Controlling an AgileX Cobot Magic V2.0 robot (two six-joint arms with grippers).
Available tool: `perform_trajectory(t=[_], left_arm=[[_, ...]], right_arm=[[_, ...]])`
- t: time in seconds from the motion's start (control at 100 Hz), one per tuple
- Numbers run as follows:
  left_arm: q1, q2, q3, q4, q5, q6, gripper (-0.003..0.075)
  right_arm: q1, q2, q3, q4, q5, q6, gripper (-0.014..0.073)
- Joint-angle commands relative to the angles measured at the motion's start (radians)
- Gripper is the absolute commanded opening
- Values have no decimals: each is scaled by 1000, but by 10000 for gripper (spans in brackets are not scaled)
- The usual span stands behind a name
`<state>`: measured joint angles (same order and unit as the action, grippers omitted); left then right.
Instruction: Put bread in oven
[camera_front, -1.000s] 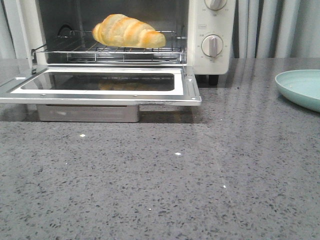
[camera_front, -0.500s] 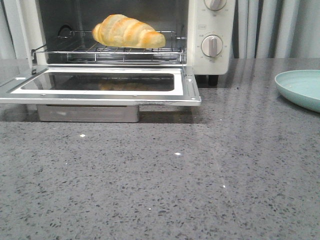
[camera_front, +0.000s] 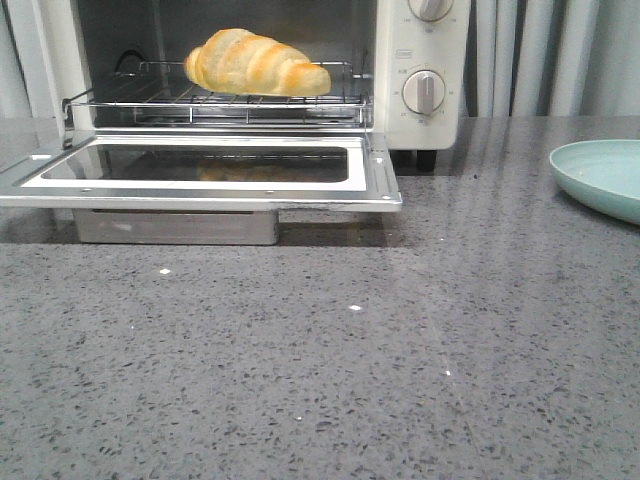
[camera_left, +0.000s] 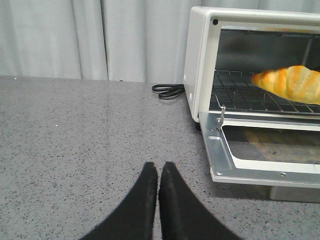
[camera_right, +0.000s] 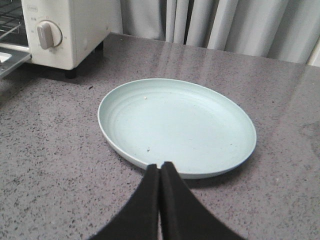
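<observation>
Nothing had shifted since a moment before: the one oven stood with its door dropped flat, and the one bread lay on the rack inside. One plate sat off to the right on the table. The left gripper was pressed closed on nothing, well apart from the bread. The right gripper, likewise closed and empty, hung over the plate's near rim.
</observation>
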<state>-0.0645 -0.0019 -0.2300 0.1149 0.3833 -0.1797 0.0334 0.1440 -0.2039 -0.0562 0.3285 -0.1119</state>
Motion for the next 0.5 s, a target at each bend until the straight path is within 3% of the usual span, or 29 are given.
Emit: perform_trajectory(t=[0.0, 0.49], left_arm=[[3, -26, -27, -8, -80, -5, -21], [3, -26, -27, -8, -80, -5, -21]], right_arm=[[-5, -24, 19, 0, -123, 5, -69], [-31, -131, 182, 0, -192, 5, -69]])
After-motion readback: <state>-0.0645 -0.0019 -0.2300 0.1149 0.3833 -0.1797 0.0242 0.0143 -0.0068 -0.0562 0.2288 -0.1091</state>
